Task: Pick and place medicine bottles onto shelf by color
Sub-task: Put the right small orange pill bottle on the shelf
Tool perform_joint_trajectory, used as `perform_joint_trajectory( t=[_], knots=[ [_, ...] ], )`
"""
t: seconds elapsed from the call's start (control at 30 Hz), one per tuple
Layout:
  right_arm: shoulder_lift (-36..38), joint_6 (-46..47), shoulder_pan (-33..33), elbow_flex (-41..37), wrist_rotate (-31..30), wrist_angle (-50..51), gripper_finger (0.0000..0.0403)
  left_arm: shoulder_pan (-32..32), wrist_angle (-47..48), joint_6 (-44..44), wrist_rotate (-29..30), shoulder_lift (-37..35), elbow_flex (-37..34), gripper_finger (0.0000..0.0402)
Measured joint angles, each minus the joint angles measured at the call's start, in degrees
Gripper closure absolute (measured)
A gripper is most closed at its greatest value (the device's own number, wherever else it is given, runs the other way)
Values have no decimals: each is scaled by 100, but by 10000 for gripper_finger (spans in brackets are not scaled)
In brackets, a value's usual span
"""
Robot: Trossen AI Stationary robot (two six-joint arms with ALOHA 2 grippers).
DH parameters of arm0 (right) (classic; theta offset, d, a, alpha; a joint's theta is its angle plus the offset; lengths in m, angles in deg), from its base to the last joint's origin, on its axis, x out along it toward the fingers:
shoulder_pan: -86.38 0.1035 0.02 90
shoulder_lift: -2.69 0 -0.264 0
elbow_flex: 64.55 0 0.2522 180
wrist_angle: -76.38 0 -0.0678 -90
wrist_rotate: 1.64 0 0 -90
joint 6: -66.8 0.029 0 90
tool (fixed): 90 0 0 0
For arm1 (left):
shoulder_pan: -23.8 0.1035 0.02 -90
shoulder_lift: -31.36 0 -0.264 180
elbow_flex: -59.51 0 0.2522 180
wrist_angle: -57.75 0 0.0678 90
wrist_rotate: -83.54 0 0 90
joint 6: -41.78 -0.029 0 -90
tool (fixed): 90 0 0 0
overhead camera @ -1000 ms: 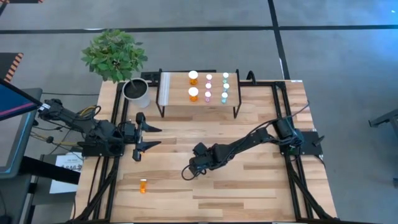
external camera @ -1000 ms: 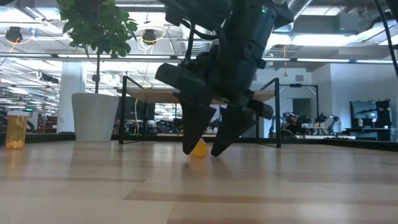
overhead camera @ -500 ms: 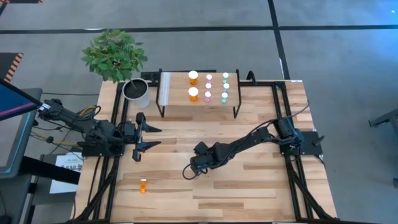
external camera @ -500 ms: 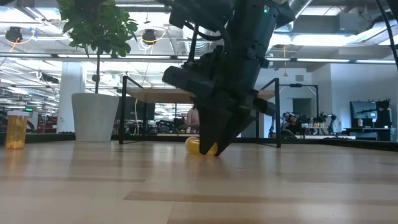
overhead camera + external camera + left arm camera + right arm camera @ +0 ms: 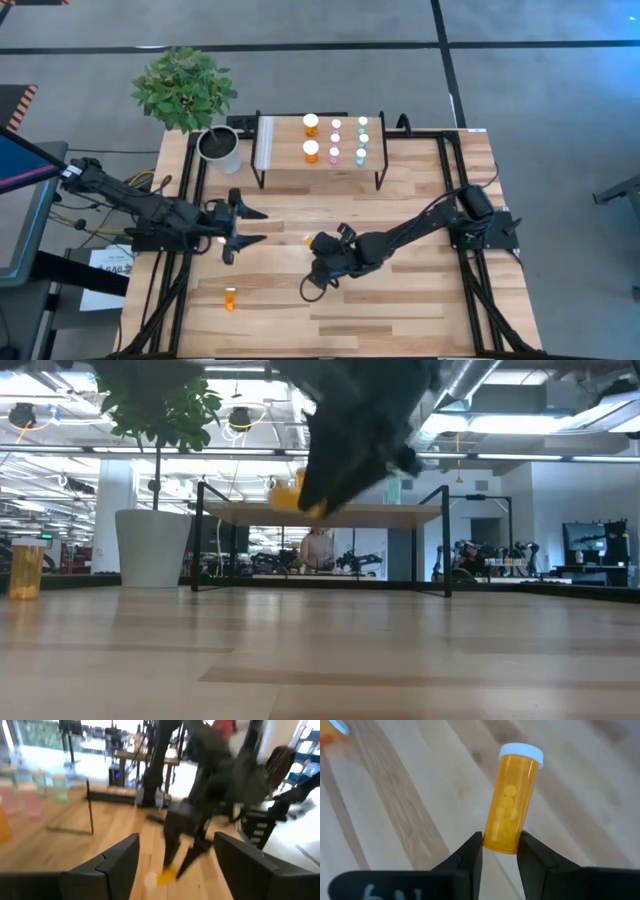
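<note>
Near edge of the slatted light-wood table (image 5: pixel 400 310): one small orange pill bottle with white cap (image 5: pixel 230 299) lies alone at about 7 o'clock from table centre.

Mid-table: right gripper (image 5: pixel 499 851) is clamped on the base of a translucent orange bottle with white round cap (image 5: pixel 512 799), lifted clear of the boards; pills show inside.

Left gripper (image 5: pixel 248 226), at 9 o'clock from the right one, hovers with fingers spread wide, nothing between them.

Far side, 12 o'clock: low riser with light plank top and thin black legs (image 5: pixel 275 145). Two orange bottles (image 5: pixel 311 137), three pink and three teal ones (image 5: pixel 362 138) stand in columns.

White plant pot (image 5: pixel 220 148) stands at 11 o'clock.
</note>
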Motion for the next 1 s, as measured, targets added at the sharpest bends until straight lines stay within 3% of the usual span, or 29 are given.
perform_joint_trajectory(
  t=[0.23, 0.4, 0.57, 0.8, 1.0],
  knots=[
    [379, -726, 212, -30, -766, -190, 290, 289, -139, 412, -130, 529, 66, 108],
    [725, -1175, 219, -562, -753, -924, 291, 494, -218, 438, -457, 813, 226, 104],
    [1280, -1465, 144, -1601, -668, -2237, 291, 701, -370, 501, -703, 1142, 246, 103],
    [1752, -2768, 112, -3023, 68, -5568, 291, 1095, -1009, 545, -1693, 1731, 244, 103],
    [1730, -3180, 41, -3200, 318, -6183, 290, 1387, -1557, 697, -2387, 2054, 244, 104]
  ],
)
